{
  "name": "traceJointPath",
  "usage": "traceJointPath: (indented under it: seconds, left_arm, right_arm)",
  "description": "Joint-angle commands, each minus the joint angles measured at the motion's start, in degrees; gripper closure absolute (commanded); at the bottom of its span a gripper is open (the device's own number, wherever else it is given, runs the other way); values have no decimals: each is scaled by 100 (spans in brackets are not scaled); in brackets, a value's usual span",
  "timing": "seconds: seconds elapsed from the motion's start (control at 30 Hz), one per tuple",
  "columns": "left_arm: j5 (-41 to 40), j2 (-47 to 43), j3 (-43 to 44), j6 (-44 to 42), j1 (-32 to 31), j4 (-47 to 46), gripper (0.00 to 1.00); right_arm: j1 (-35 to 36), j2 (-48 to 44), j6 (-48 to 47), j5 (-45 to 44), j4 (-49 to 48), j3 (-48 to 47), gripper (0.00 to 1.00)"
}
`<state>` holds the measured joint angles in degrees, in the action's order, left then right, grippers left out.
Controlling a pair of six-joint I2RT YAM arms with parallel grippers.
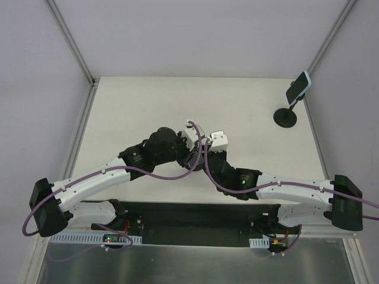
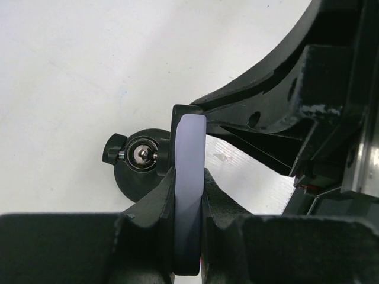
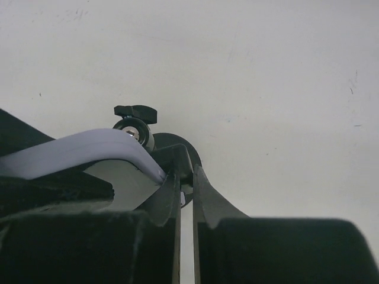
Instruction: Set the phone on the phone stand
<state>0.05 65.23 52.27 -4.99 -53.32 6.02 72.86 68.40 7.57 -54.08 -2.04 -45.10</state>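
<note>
The phone [image 2: 190, 142] is sitting on edge between the jaws of the left gripper [image 2: 188, 176], which are clamping narrowly on its two flat faces. Its thin lavender side is facing the left wrist camera. Its visible length is running straight out from the jaws toward the phone stand [image 2: 137, 155], and its far end is lying just beside the stand's ball joint and knob. From the right wrist the same lavender body is sweeping in from the left, slightly tilted, and ending at the stand's black holder. In the top view the wrists are hiding this phone and stand.

Two phones and two stands are showing. The far phone [image 1: 299, 87] is perching tilted on the far stand [image 1: 286, 116] near the far right corner of the surface [image 1: 177, 100], well apart from both arms.

The left arm [image 1: 95, 180] and the right arm [image 1: 290, 189] are each reaching in from the outer corners and bending inward, their wrists meeting over the middle of the surface. The jaws of the right gripper [image 3: 186, 173] are standing almost closed, with only a sliver between them and the tips right at the stand's holder. Whether they are pinching it I cannot tell.
</note>
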Motion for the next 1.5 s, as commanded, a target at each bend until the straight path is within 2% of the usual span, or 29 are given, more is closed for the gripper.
traceJointPath:
  seconds: [0.0, 0.13, 0.27, 0.47, 0.5, 0.6, 0.67, 0.7, 0.77, 0.8, 0.87, 0.9, 0.97, 1.0, 1.07, 1.1, 1.13, 1.2, 1.23, 1.33, 1.37, 1.47]
  left_arm:
    - [-2026, 296, 275, 306, 709, 189, 100]
    - [-2149, 358, 266, 236, 718, 207, 100]
    - [-2036, 552, 371, 332, 779, 198, 100]
    - [-1431, 666, 495, 456, 928, 189, 100]
    - [-1342, 658, 486, 421, 937, 171, 100]
    - [-850, 579, 381, 122, 937, 84, 100]
    - [-735, 535, 293, 25, 937, 75, 100]
    - [-674, 526, 275, -1, 937, 66, 100]
    - [-621, 499, 231, -71, 937, 75, 100]
    - [-516, 499, 231, -115, 937, 75, 100]
    - [-384, 438, 222, -177, 937, 66, 100]
    - [-279, 403, 205, -186, 946, 75, 100]
    - [116, 289, 187, -265, 946, 75, 100]
    - [292, 254, 187, -309, 946, 66, 100]
    - [941, 87, 161, -502, 946, 66, 100]
    - [1248, -1, 143, -616, 946, 75, 100]
    - [1556, -106, 91, -712, 946, 75, 100]
    - [2496, -388, 47, -871, 964, 66, 100]
    - [2856, -475, 12, -941, 981, 57, 100]
    - [3772, -678, 2, -986, 1051, 75, 100]
    - [4104, -731, 2, -986, 1104, 92, 100]
    - [4371, -723, 64, -1003, 1157, 162, 100]
  right_arm:
    - [220, -494, -1, -621, -973, 54, 100]
    - [535, -275, -177, -910, -877, -16, 100]
    - [984, -152, 33, -1253, -746, -191, 100]
    - [1204, 51, 270, -693, -745, -306, 99]
    - [1196, -28, 254, -517, -745, -237, 94]
    - [1187, -422, -97, 221, -885, 87, 68]
    - [1178, -669, -580, 968, -1026, 273, 62]
    - [1178, -931, -651, 1170, -1009, 352, 54]
    - [1169, -1266, -722, 1654, -850, 616, 46]
    - [1143, -1581, -922, 1812, -824, 730, 38]
    - [1064, -1882, -1099, 2165, -448, 854, 31]
    - [898, -2101, -1074, 2139, -246, 863, 25]
    - [460, -2287, -1030, 2558, 325, 907, 23]
    - [-143, -2461, -1012, 2883, 432, 924, 22]
    - [-857, -2568, -1073, 4488, 451, 994, 21]
    - [-1557, -2499, -1230, 5103, 407, 977, 19]
    - [-1860, -2420, -1371, 6345, 398, 942, 19]
    - [-2457, -2139, -1600, 7101, 424, 819, 18]
    - [-2617, -2042, -1758, 7783, 381, 784, 18]
    - [-2918, -1690, -2021, 8832, 371, 494, 18]
    - [-2918, -1585, -2145, 8967, 389, 450, 17]
    - [-2909, -1305, -2523, 9161, 293, 371, 18]
